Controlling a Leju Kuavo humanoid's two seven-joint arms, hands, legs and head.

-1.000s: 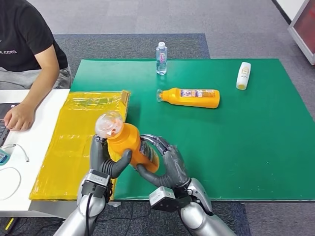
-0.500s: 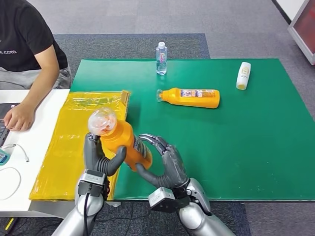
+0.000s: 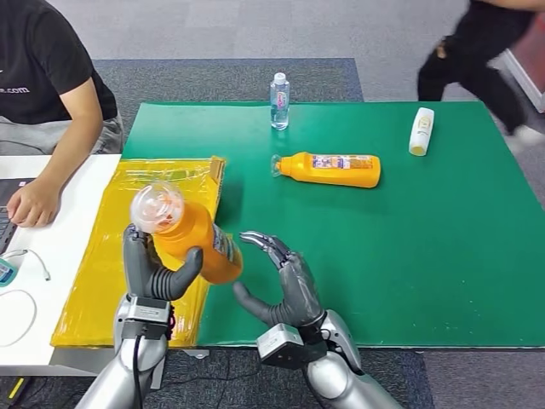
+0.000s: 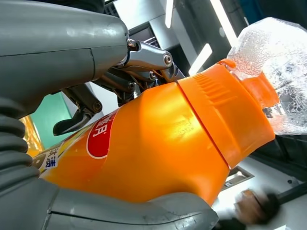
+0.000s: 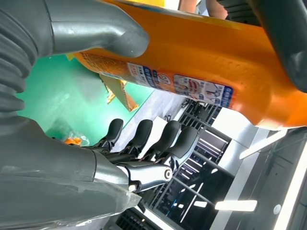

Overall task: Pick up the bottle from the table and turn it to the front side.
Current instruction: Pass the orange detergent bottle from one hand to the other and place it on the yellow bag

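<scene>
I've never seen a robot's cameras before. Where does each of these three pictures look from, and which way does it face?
Head view: high on the robot, looking forward and down at the green table; both silver arms rise from below, left hand gripping the orange bottle, right hand open.
Left wrist view: behind the left hand, looking along the orange bottle.
Right wrist view: behind the right hand, orange bottle beyond.
All three share that bottle.
</scene>
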